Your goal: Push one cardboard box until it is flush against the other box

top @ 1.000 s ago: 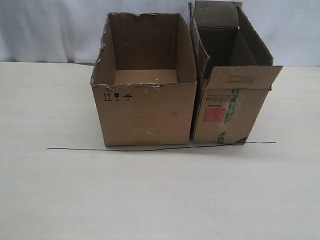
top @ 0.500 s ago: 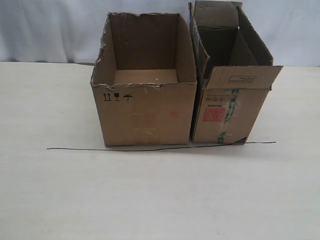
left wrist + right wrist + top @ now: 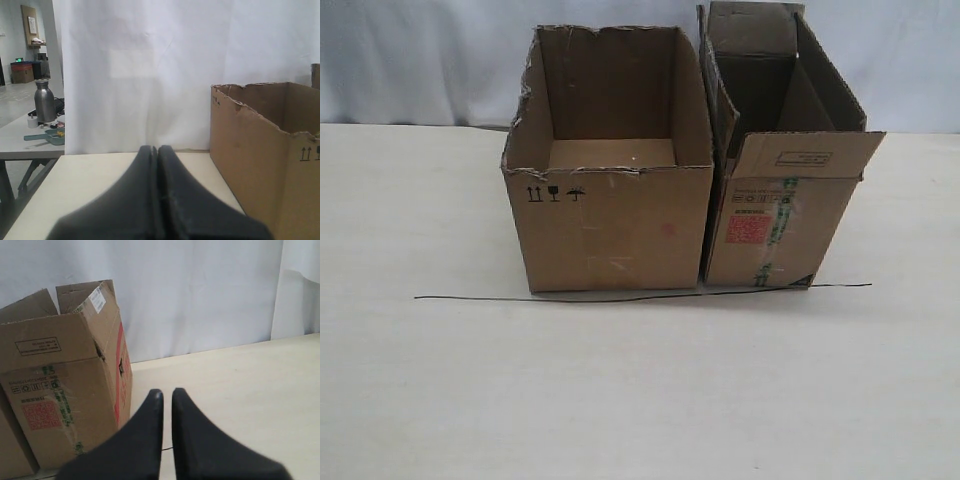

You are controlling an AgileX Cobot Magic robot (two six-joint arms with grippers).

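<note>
The wider squarish box (image 3: 610,225), with a ragged top edge and black symbols, stands at the table's middle. Right beside it is the narrow box (image 3: 770,225), with upright flaps and a red label. Only a thin dark seam shows between their walls. Neither gripper appears in the exterior view. My left gripper (image 3: 157,149) is shut and empty, well above the table, with the wider box (image 3: 250,165) off to one side. My right gripper (image 3: 167,392) holds nothing and has only a thin slit between its fingers. It hangs apart from the red-striped side of the narrow box (image 3: 60,390).
A thin black line (image 3: 640,296) runs across the table (image 3: 640,400) along the boxes' front. A white curtain (image 3: 420,60) hangs behind. Past the curtain's edge, the left wrist view shows another table with a metal bottle (image 3: 44,100).
</note>
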